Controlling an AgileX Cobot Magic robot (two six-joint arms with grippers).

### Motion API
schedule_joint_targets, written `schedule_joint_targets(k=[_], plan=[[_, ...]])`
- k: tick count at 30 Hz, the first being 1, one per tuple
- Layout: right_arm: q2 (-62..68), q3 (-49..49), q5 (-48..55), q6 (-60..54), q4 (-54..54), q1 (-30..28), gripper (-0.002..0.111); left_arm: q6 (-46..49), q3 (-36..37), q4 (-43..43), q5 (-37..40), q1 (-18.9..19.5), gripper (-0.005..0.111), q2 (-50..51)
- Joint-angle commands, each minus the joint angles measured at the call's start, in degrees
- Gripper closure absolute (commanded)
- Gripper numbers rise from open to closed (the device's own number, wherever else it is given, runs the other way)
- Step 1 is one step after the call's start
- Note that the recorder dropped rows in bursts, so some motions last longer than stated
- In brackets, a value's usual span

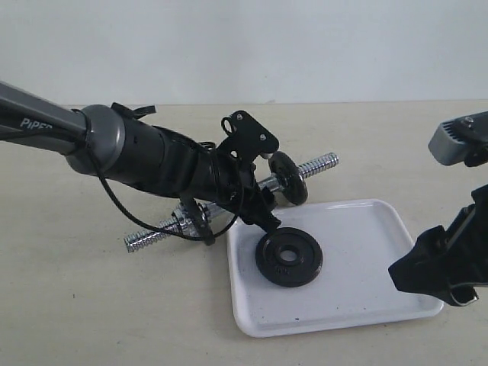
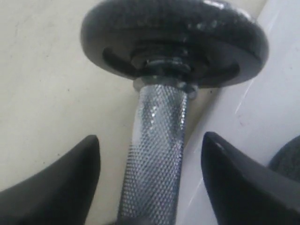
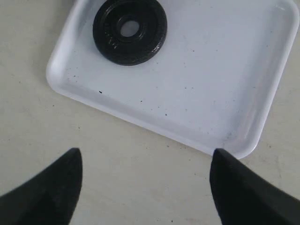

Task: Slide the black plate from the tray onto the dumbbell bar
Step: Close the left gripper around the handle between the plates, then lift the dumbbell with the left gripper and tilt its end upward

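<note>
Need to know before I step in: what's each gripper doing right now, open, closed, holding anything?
Left gripper: open, straddling the dumbbell bar, not gripping it.
Right gripper: open, holding nothing.

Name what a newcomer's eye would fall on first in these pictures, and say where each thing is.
The black plate lies flat in the white tray, close to its left edge in the exterior view. Just beyond that edge sits the dumbbell bar, with the left pincer open astride its knurled grip. The right pincer hangs open over the table beside the tray.
</note>
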Motion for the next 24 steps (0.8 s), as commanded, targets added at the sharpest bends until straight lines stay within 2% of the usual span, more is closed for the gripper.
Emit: schedule_joint_targets(k=[1, 6, 12, 19, 21, 24], plan=[[0.1, -0.1, 0.1, -0.5, 0.3, 0.1, 0.041, -0.7, -2.2, -0.1, -1.9, -0.2, 0.049, -0.1], [0.1, -0.1, 0.1, -0.5, 0.4, 0.1, 0.041, -0.7, -3.8, -0.1, -1.9, -0.2, 0.053, 0.6], [0.1, -0.1, 0.1, -0.5, 0.4, 0.1, 0.041, 0.8, -4.0, -0.1, -4.0, -0.2, 0.066, 2.0], [0.1, -0.1, 0.1, -0.5, 0.4, 0.1, 0.041, 0.9, -4.1, -0.1, -8.9, -0.2, 0.066, 3.8], [0.1, -0.1, 0.1, -0.5, 0.4, 0.1, 0.041, 0.9, -4.6, -0.1, -9.8, -0.2, 0.072, 4.3], [0.1, -0.1, 0.1, -0.5, 0.4, 0.1, 0.041, 1.1, -4.7, -0.7, -11.3, -0.2, 0.102, 4.3]])
